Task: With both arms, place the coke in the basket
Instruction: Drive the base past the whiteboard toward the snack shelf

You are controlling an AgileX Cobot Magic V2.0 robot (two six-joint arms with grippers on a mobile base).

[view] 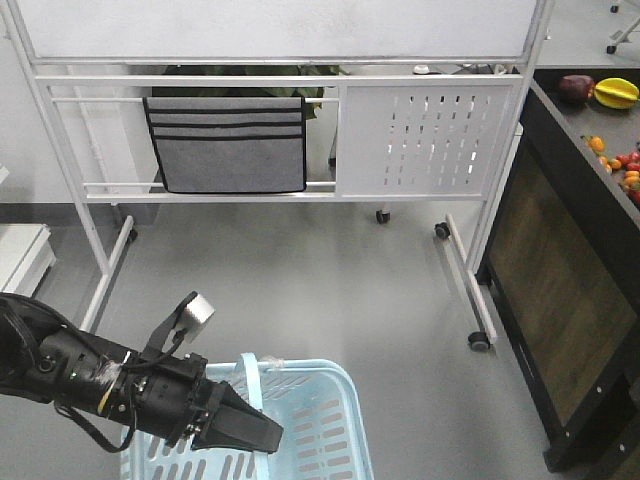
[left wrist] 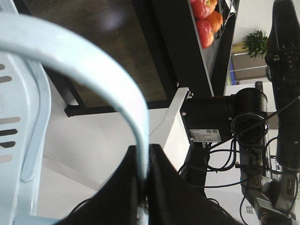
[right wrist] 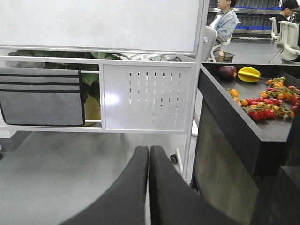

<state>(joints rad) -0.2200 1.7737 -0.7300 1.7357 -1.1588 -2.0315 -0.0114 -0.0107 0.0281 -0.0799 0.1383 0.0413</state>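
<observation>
The basket (view: 320, 425) sat at the bottom edge of the front view, pale blue with slotted sides, and only its upper part showed. We could not tell whether it rested on the floor (view: 300, 290) or hung above it. One handle (view: 248, 378) arched over the middle of the basket. The left gripper (view: 268, 436) was clenched on that handle. In the left wrist view the blue strap (left wrist: 93, 79) curved down and ran straight between the two black fingers (left wrist: 166, 187), which pressed against it on both sides. The left arm (view: 70, 370) came in from the lower left, lying almost level, with a small silver module on top.

The right gripper (right wrist: 148, 154) was closed on nothing. Its two dark fingers (right wrist: 129, 187) lay flat against each other, pointing out over the grey floor.

Beyond the basket stood a wheeled whiteboard stand (view: 290, 70). A grey pouch (view: 228, 143) hung on its lower rails, beside a white panel (view: 420, 140) with slots. To the right ran a black counter (view: 570, 260) with fruit (view: 612, 92) on top.
</observation>
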